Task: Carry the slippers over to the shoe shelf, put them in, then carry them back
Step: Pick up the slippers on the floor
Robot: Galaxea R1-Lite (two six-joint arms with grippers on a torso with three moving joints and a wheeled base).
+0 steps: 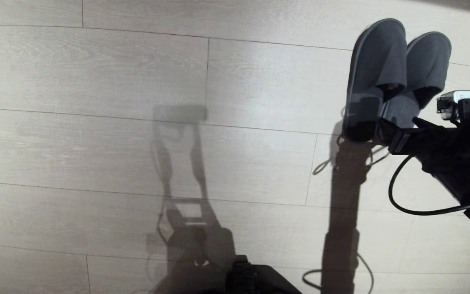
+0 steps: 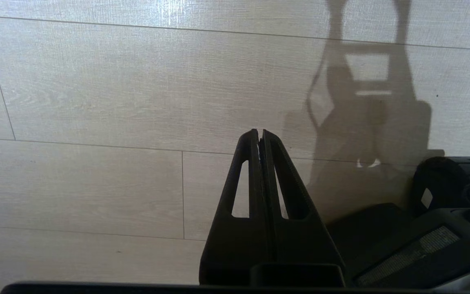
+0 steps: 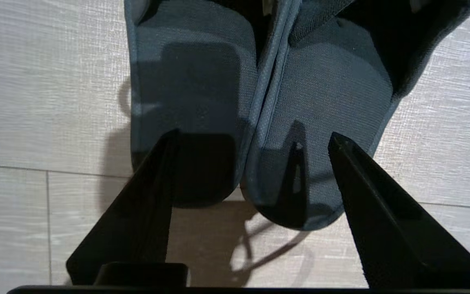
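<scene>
Black fingers [image 3: 145, 204] of the right end effector [image 3: 255, 139] stand wide apart just over the heels of the slippers [image 1: 394, 77], lying together on the floor [image 1: 178, 81]. Left end effector [image 2: 260, 132] hangs closed, empty.

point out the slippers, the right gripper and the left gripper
slippers [image 1: 386, 61]: head view, grey upper of the left-hand slipper.
right gripper [image 3: 253, 141]: right wrist view, midway between its spread tips, over the heels.
left gripper [image 2: 259, 132]: left wrist view, closed tips.
</scene>
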